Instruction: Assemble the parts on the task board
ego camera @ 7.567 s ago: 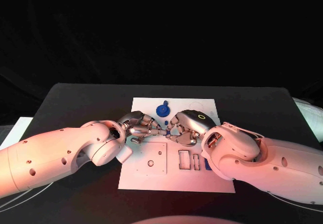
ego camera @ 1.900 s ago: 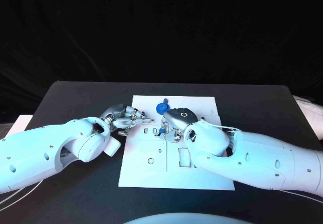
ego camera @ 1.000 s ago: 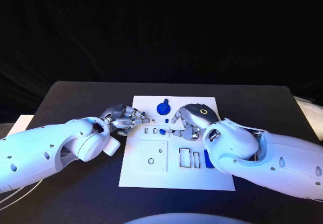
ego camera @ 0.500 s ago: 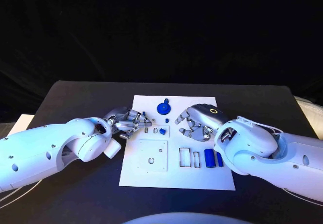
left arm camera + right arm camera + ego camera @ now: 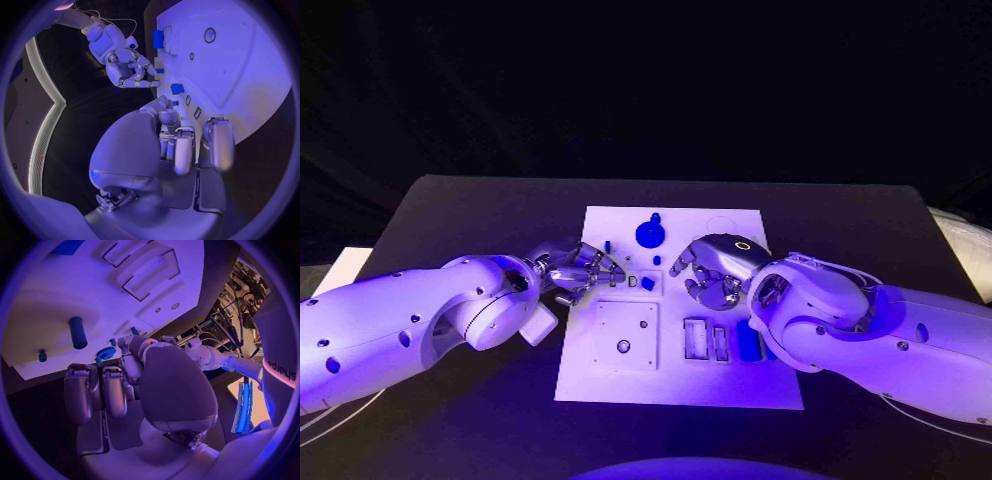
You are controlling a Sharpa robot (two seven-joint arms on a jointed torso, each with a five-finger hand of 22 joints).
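Both hands are hovering over the board. Left hand and right hand are curling their fingers, can't tell if grasping anything. Small blue part is sitting between their fingertips.

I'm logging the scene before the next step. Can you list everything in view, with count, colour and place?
Table: one, black, under everything.
Task board: one, white, mid-table.
Gear: one, blue, board's far part.
Small blocks: three, blue, on the board between and near the hands.
Rods: blue, number unclear, beside the slots, partly behind the right arm.
Left hand: silver, at the board's left edge.
Right hand: silver, over the board, fingers curled.
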